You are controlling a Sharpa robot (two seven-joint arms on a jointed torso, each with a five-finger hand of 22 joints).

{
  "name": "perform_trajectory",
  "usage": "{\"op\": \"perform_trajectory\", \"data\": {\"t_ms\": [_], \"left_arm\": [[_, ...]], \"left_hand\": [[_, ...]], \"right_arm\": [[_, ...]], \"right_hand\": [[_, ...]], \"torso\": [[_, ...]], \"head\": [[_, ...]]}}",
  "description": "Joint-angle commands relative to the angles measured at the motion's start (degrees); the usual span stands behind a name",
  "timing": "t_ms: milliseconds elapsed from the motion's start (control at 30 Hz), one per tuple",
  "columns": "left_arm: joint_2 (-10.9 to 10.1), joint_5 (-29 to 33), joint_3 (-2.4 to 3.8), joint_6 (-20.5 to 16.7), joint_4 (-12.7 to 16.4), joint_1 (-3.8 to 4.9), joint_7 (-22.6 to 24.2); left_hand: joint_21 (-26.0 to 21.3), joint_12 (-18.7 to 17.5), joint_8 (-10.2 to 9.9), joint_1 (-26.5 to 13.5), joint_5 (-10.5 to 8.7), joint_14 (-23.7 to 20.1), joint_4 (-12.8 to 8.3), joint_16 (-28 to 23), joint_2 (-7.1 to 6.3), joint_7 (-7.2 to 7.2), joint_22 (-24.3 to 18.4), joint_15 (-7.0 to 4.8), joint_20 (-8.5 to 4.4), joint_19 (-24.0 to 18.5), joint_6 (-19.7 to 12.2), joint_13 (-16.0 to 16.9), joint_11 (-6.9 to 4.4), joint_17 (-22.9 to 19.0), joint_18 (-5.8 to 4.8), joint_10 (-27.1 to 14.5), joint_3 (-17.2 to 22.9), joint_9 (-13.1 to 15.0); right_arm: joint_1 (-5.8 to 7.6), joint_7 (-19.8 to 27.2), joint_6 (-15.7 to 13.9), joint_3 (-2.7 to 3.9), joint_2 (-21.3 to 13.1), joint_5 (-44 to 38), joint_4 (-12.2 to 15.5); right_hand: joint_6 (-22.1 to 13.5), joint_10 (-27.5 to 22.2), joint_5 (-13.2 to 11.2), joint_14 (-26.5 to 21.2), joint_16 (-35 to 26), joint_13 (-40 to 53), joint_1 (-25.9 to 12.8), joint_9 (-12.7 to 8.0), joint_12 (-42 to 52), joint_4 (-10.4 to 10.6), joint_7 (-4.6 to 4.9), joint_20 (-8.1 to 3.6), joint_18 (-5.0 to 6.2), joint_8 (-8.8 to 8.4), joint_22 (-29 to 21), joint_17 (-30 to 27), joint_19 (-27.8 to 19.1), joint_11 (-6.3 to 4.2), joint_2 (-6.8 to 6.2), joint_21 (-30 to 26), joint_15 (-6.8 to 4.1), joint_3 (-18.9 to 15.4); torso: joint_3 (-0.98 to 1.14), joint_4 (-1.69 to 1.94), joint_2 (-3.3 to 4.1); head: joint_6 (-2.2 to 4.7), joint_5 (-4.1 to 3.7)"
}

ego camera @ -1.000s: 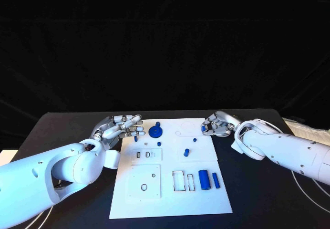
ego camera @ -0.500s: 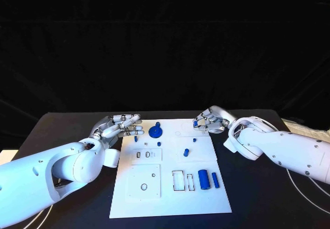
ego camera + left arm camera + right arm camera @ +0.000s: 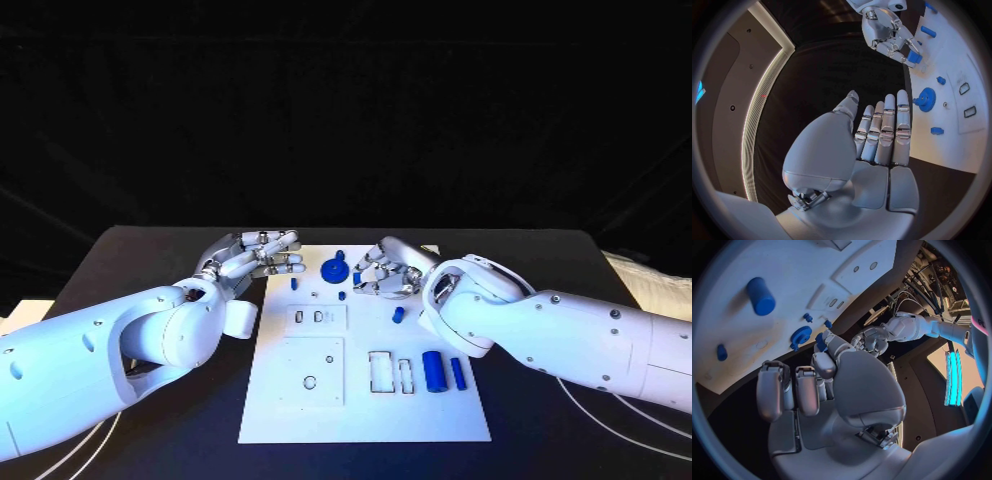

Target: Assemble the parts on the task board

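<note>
The white task board (image 3: 361,400) lies in the middle of the table. A blue gear (image 3: 333,270) stands near its far edge, with small blue pegs (image 3: 342,295) beside it. A blue cylinder (image 3: 433,371) and a slim blue bar (image 3: 457,373) lie near the board's right side. My right hand (image 3: 387,268) hovers over the far middle of the board, just right of the gear, and pinches a small blue part (image 3: 914,57) at its fingertips. My left hand (image 3: 257,255) is at the board's far left corner, fingers stretched out and holding nothing.
Several rectangular and round slots (image 3: 378,372) are cut into the near half of the board. Black table (image 3: 159,270) surrounds the board on all sides. Cables (image 3: 599,420) lie at the table's right side.
My right hand has moved left from the board's far right edge to over its far middle, beside the gear, still holding the small blue part. The left hand has barely moved.
</note>
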Motion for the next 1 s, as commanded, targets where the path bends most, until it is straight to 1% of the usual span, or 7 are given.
{"op": "perform_trajectory", "data": {"t_ms": [33,133,400,600,667,900,1000], "left_arm": [[0.1,0.1,0.03,1.0,0.0,0.03,0.7],[0.1,0.2,0.03,1.0,0.1,0.03,0.7],[0.2,0.2,0.04,1.1,0.2,0.04,0.6],[0.3,0.3,0.04,1.3,0.4,0.04,0.6],[0.3,0.3,0.04,1.3,0.4,0.04,0.6],[0.4,0.3,0.04,1.3,0.5,0.04,0.5],[0.4,0.3,0.04,1.3,0.5,0.04,0.5]], "left_hand": [[-0.2,-0.3,-0.3,0.0,-0.17,-0.1,-0.3,-0.4,0.56,-0.05,-0.1,-0.33,-0.07,0.2,0.5,-0.1,-0.03,0.1,0.49,0.5,0.0,0.0],[-0.2,-0.3,-0.3,0.0,-0.17,-0.1,-0.3,-0.4,0.56,-0.05,-0.1,-0.33,-0.07,0.2,0.5,-0.1,-0.03,0.1,0.49,0.5,0.0,0.0],[-0.2,-0.3,-0.3,0.0,-0.17,-0.1,-0.3,-0.4,0.56,-0.05,-0.1,-0.33,-0.07,0.2,0.5,-0.1,-0.03,0.1,0.49,0.5,0.0,0.0],[-0.2,-0.3,-0.3,0.0,-0.17,-0.1,-0.3,-0.4,0.56,-0.05,-0.1,-0.33,-0.07,0.2,0.5,-0.1,-0.03,0.1,0.49,0.5,0.0,0.0],[-0.2,-0.3,-0.3,0.0,-0.17,-0.1,-0.3,-0.4,0.56,-0.05,-0.1,-0.33,-0.07,0.2,0.5,-0.1,-0.03,0.1,0.49,0.5,0.0,0.0],[-0.2,-0.3,-0.3,0.0,-0.17,-0.1,-0.3,-0.4,0.56,-0.05,-0.1,-0.33,-0.07,0.2,0.5,-0.1,-0.03,0.1,0.49,0.5,0.0,0.0],[-0.2,-0.3,-0.3,0.0,-0.17,-0.1,-0.3,-0.4,0.56,-0.05,-0.1,-0.33,-0.07,0.2,0.5,-0.1,-0.03,0.1,0.49,0.5,0.0,0.0]], "right_arm": [[-0.48,-4.5,0.3,-0.21,1.2,-6.9,-0.1],[-1.13,-5.2,0.8,-0.51,2.9,-8.5,-0.7],[-2.72,-6.2,1.2,-0.92,6.0,-11.5,-1.9],[-3.35,-6.8,1.2,-1.28,7.6,-12.8,-2.9],[-3.54,-7.0,1.5,-1.36,7.9,-13.0,-3.3],[-3.90,-7.3,2.2,-1.47,8.5,-13.7,-3.7],[-3.96,-7.7,3.2,-1.49,8.6,-14.1,-3.8]], "right_hand": [[1.2,-0.1,0.1,4.4,-0.2,0.1,-0.5,0.7,0.0,0.6,-0.77,-0.34,-0.29,0.02,0.0,7.2,-0.1,-0.10,0.20,-0.2,-0.32,0.7],[1.2,0.0,0.1,4.4,-0.2,0.2,-0.6,0.7,0.1,0.6,-0.76,-0.34,-0.30,-0.01,0.1,7.3,-0.1,-0.09,0.16,-0.2,-0.31,0.7],[0.9,-0.1,0.1,4.4,-0.3,0.0,-1.0,0.7,-0.2,0.7,-0.67,-0.32,-0.30,-0.19,0.1,7.1,-0.1,-0.03,0.04,-0.2,-0.28,0.8],[0.9,-0.1,0.2,4.4,-0.3,0.0,-1.3,0.6,-0.2,0.7,-0.63,-0.31,-0.30,-0.27,0.1,7.1,-0.1,0.00,-0.08,-0.2,-0.25,0.8],[0.8,-0.1,0.2,4.4,-0.3,0.0,-1.3,0.6,-0.2,0.7,-0.63,-0.31,-0.30,-0.27,0.1,7.1,-0.1,0.00,-0.08,-0.2,-0.25,0.8],[0.8,-0.1,0.3,4.4,-0.3,-0.1,-1.6,0.6,-0.3,0.7,-0.59,-0.28,-0.30,-0.38,0.1,7.1,-0.1,0.04,-0.47,-0.2,-0.22,0.7],[0.7,-0.2,0.3,4.4,-0.4,-0.1,-1.8,0.6,-0.4,0.7,-0.57,-0.27,-0.29,-0.41,0.0,7.0,-0.1,0.06,-0.62,-0.2,-0.21,0.7]], "torso": [[-0.07,0.07,-0.01],[-0.01,0.05,0.04],[0.06,-0.05,0.06],[0.04,-0.01,0.04],[0.08,-0.02,0.03],[0.10,-0.10,0.04],[0.10,-0.11,0.05]], "head": [[-0.24,0.55],[-0.46,0.99],[-0.71,1.26],[-0.89,1.22],[-1.01,1.30],[-1.16,1.40],[-1.30,1.51]]}}
